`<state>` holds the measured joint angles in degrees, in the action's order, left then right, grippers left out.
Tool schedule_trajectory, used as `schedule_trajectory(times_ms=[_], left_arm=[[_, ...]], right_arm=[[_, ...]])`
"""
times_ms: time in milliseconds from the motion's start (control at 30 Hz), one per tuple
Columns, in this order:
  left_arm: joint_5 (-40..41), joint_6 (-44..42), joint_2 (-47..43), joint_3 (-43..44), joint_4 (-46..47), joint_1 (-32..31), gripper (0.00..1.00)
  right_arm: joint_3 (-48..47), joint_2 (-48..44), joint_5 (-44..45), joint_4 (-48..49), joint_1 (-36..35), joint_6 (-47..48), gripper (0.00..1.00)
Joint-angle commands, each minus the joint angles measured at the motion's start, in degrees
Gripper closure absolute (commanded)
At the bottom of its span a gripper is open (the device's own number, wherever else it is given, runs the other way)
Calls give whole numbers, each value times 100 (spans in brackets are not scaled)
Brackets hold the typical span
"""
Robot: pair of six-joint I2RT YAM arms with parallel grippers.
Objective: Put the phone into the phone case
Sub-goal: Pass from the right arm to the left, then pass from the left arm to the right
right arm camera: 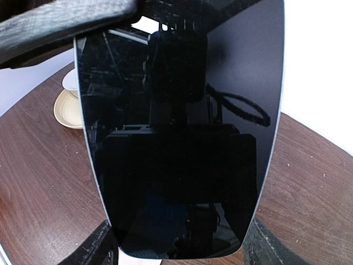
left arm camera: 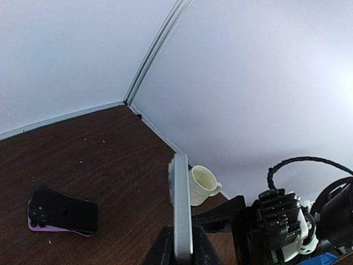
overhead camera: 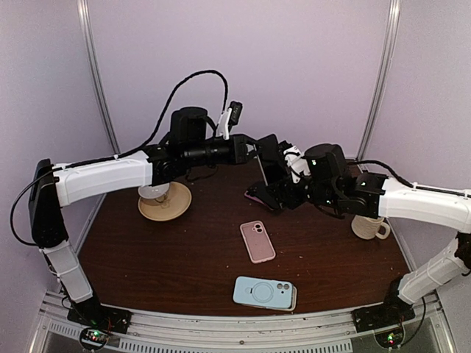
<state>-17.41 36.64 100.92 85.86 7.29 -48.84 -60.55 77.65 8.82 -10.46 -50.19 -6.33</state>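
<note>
Phone (right arm camera: 182, 138) upright in the air, far middle, right gripper (right arm camera: 185, 245) clamping its sides and left gripper (left arm camera: 181, 247) pinched on its thin edge, above black phone (left arm camera: 63, 212) lying on purple case (left arm camera: 49, 227); also pink case (overhead camera: 257, 241) mid-table, blue case (overhead camera: 263, 292) near, two cups: mug (overhead camera: 370, 226) right, cup (overhead camera: 154, 191) on saucer (overhead camera: 173, 206) left.

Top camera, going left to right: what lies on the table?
Saucer → pink phone or case → mug. The blue case spans the same stretch as the pink one, so it is left out.
</note>
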Motion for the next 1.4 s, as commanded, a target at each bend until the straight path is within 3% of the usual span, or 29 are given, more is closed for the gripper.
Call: schedule_trajectory(times_ms=[0, 100, 233, 267, 367, 433, 500, 533, 833, 1133, 1233, 1367], left_arm=[[-289, 128, 70, 149, 337, 6, 91], [-323, 204, 60, 103, 351, 6, 100], [-295, 323, 36, -10, 518, 2, 100], [-280, 334, 33, -32, 553, 4, 100], [-175, 343, 9, -89, 625, -2, 100], [-155, 331, -9, -120, 686, -2, 100], [-152, 313, -20, -123, 703, -3, 100], [-155, 290, -22, -129, 704, -3, 100], [-169, 123, -82, -175, 633, -10, 100], [-146, 3, -119, -198, 661, -12, 100], [-168, -20, -123, -201, 635, -11, 100], [-153, -71, -152, -238, 616, -12, 100]], right_arm=[[-176, -52, 48, 329, -34, 94, 100], [-192, -57, 85, 286, -34, 124, 100], [-214, -52, 111, 274, -34, 166, 100], [-230, -36, 111, 266, -34, 179, 93], [-415, 109, 41, 171, -34, 225, 42], [-605, 225, -27, 96, -34, 219, 20], [-771, 330, -66, 89, -26, 205, 2], [-847, 383, -58, 69, -19, 208, 1], [-1703, 871, -14, -384, 175, 286, 1], [-1703, 931, -193, -548, 227, 126, 17], [-1699, 923, -281, -562, 237, 64, 27], [-1788, 932, -303, -644, 247, 12, 53]])
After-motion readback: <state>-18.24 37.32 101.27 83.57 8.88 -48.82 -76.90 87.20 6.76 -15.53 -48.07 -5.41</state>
